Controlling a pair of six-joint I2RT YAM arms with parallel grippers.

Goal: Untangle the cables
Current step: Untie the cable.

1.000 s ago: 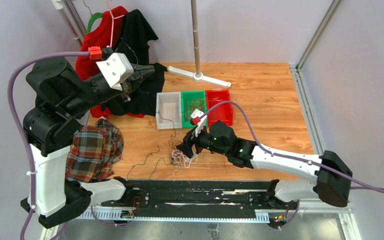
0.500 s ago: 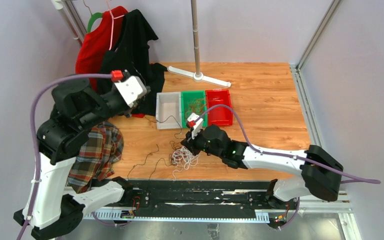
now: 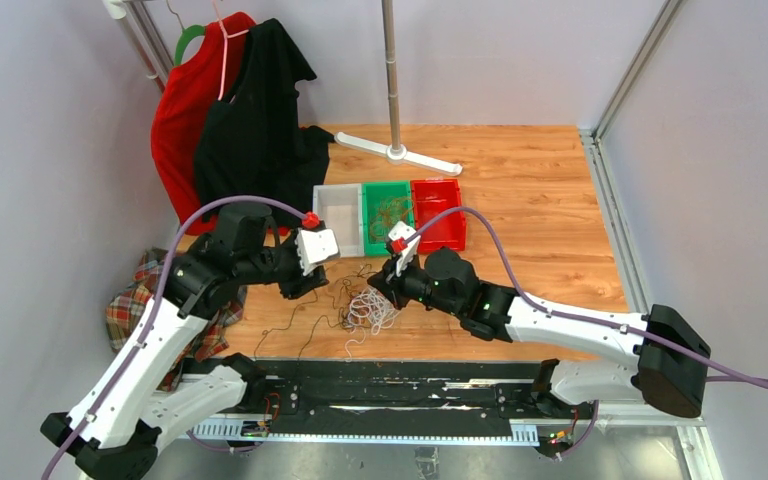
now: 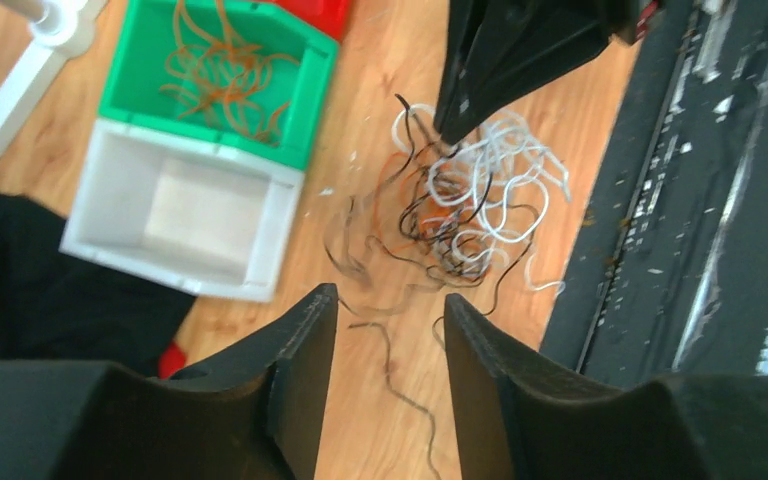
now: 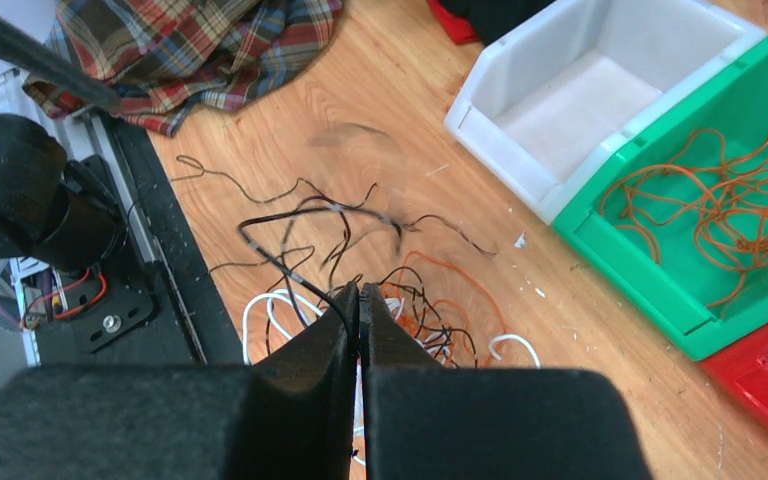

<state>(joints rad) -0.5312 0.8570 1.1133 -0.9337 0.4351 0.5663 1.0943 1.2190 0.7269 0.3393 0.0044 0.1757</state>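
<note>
The cables [image 3: 365, 310] lie as a small tangle of white, black and orange wires on the wooden floor, with loose black strands [image 3: 290, 325] trailing left. My right gripper [image 3: 378, 292] sits at the tangle's upper right edge. In the right wrist view it [image 5: 360, 290] is shut, with a black cable [image 5: 290, 262] running into its tips above the tangle [image 5: 430, 310]. My left gripper [image 4: 388, 300] is open with nothing between its fingers. It hovers just left of the tangle [image 4: 470, 200], over a loose black strand [image 4: 400, 375]. In the top view it [image 3: 318, 283] is well above the floor.
Three bins stand behind the tangle: white [image 3: 320, 225], green [image 3: 366, 218] holding orange cables [image 3: 392, 208], and red [image 3: 438, 215]. A plaid cloth [image 3: 130, 300] lies left. Red and black garments [image 3: 250, 130] hang at back left beside a stand base [image 3: 400, 152]. A black rail [image 3: 390, 380] borders the front.
My left arm swung down from the back left to the tangle and its gripper opened. My right gripper shut at the tangle's edge.
</note>
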